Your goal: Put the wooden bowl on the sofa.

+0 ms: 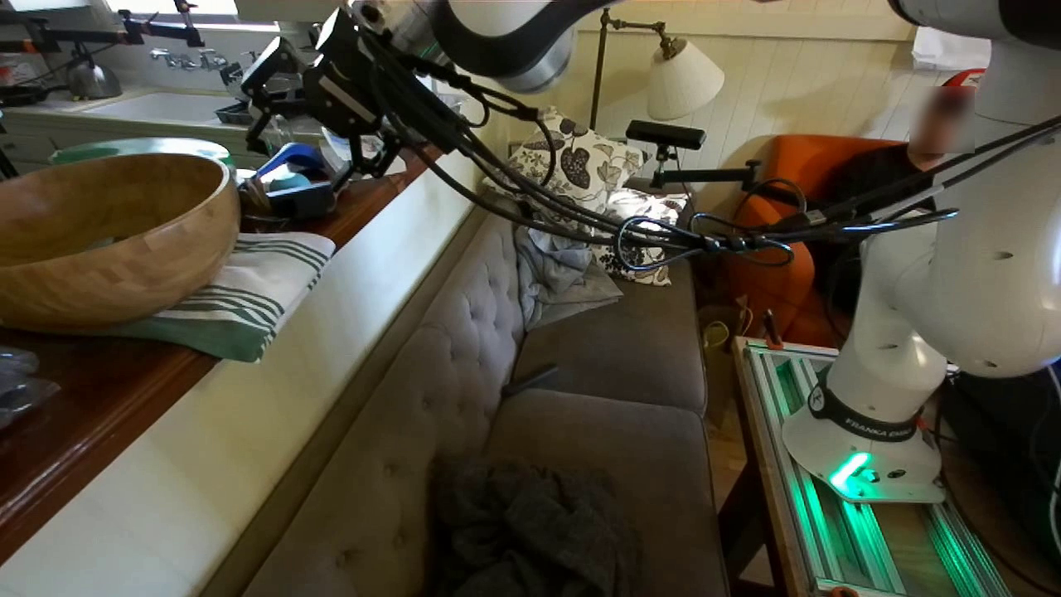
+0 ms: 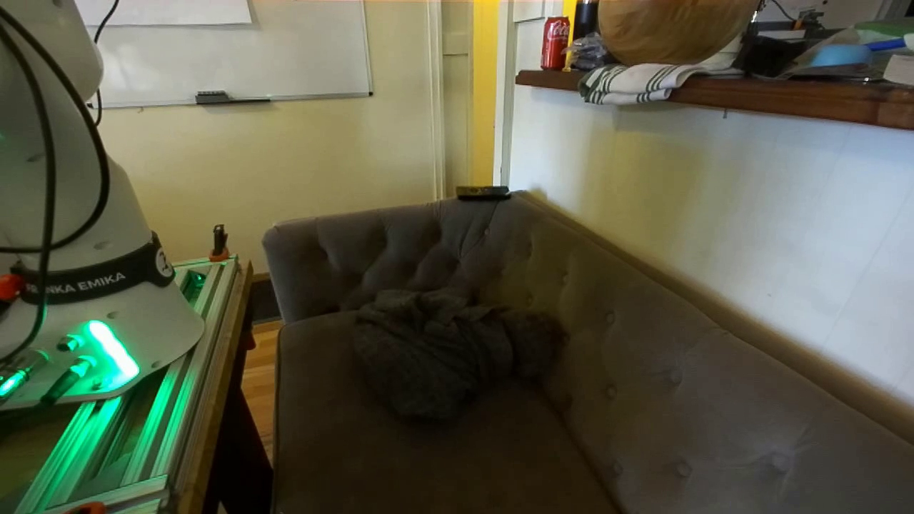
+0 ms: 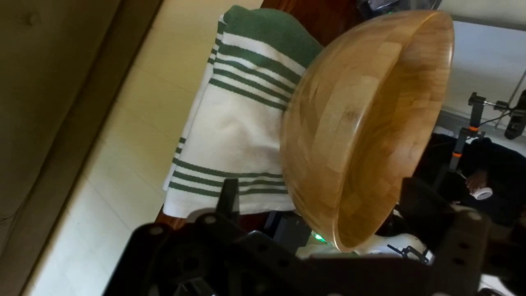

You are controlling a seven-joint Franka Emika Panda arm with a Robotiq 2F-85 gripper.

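OK, far L: wooden bowl (image 1: 124, 278) sits mouth up on the green-&-wht striped towel (image 1: 273, 265), up on the dk wood ledge (image 1: 91, 398), higher than the sofa (image 1: 597, 439) & not yet on it. Greenish bowl (image 1: 141, 148) pokes out just behind. Next, going R: gripper (image 1: 298, 164) hangs nr the wooden bowl, fingers (image 3: 228, 199) spread wide, released, w/ a gap betw. it & the bowl's rim in an exterior view; in the wrist view the bowl shows past the fingertips. Mid-scene, here's that sofa: grey-brown, tufted back along the wht half-wall (image 1: 298, 348), dk crumpled blanket (image 1: 530, 531) on the nearest seat cushion, dk bar-shaped item (image 1: 530, 380), can't tell what, by the cushion seam, grey cloth (image 1: 564, 278) & patterned pillows (image 1: 572, 166) down the far end. Lamp (image 1: 684, 79) beyond, pale shade. R again: orange armchair (image 1: 787, 282), person (image 1: 866, 170) in blk seated there, face blurred. Far R now, arm's base (image 1: 870, 448), grn light glowing, on a table (image 1: 908, 539) w/ metal rails.
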